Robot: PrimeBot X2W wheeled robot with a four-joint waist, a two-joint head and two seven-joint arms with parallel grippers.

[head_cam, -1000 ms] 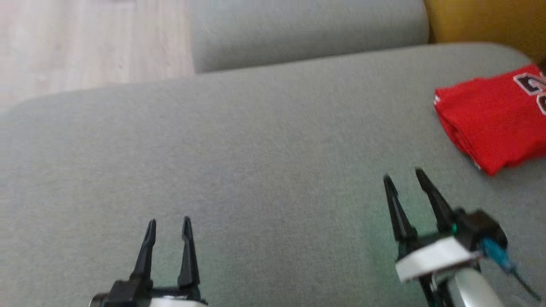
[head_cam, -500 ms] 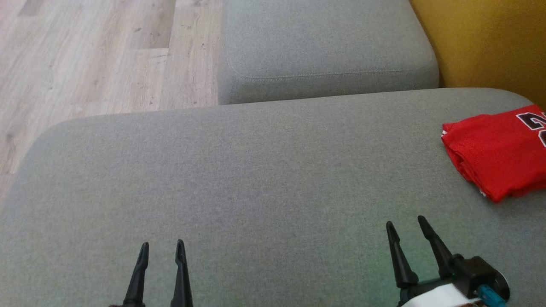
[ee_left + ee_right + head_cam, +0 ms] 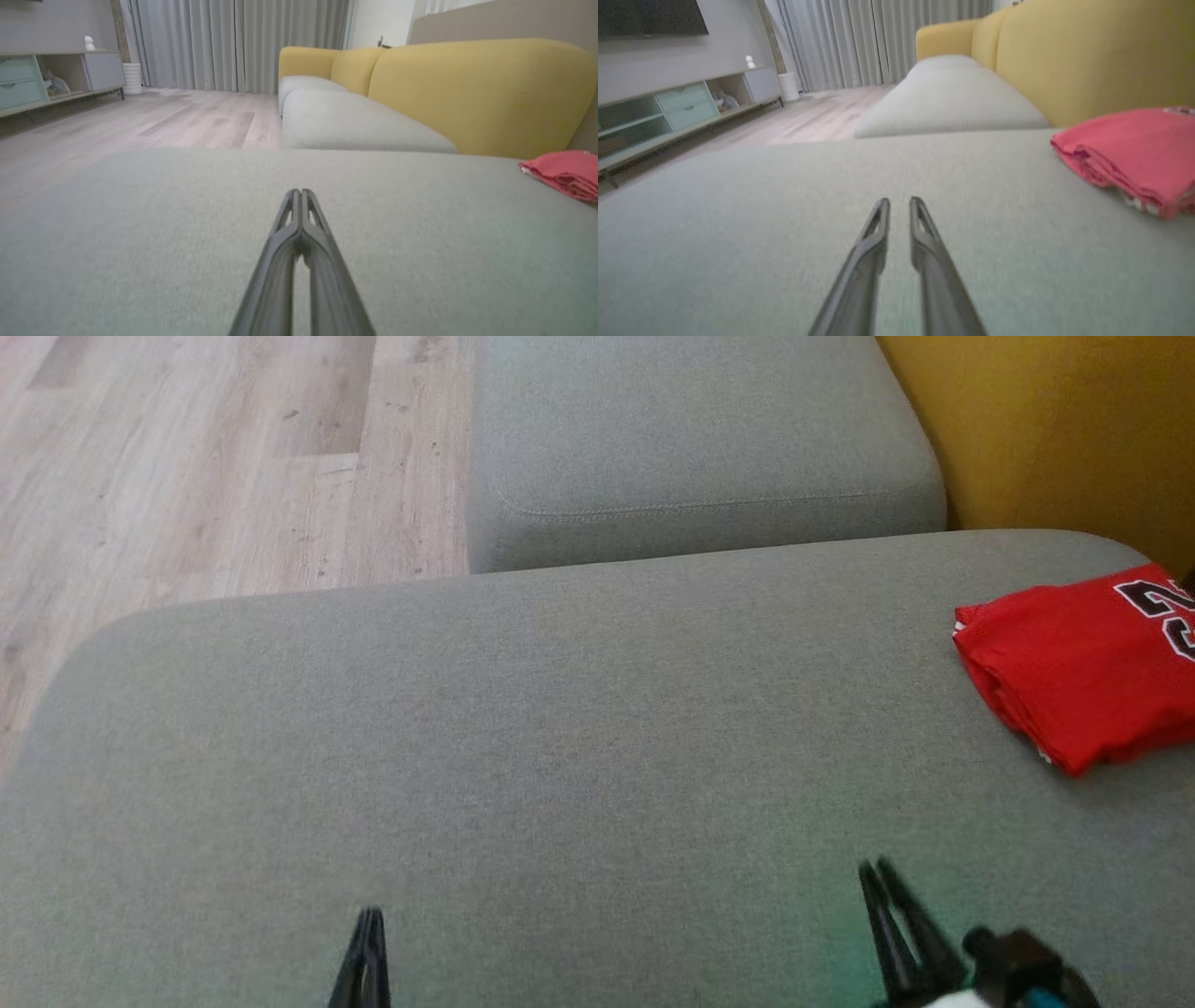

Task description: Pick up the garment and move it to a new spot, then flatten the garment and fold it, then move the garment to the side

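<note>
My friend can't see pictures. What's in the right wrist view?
A folded red garment lies on a grey sofa cushion, off to the right. The right gripper points across the cushion, its two dark fingers slightly apart, holding nothing.

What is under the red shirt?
The folded red shirt lies on the grey cushion. Whether anything is hidden beneath it cannot be seen, because the shirt covers that spot.

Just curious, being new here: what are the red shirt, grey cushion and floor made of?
The red shirt looks like thin matte cloth, perhaps sports mesh; soft layers show at its folded edge. The grey cushion looks like woven, flecked upholstery cloth, matte. The floor looks like pale wood planks or laminate, going by grain and plank joints.
</note>
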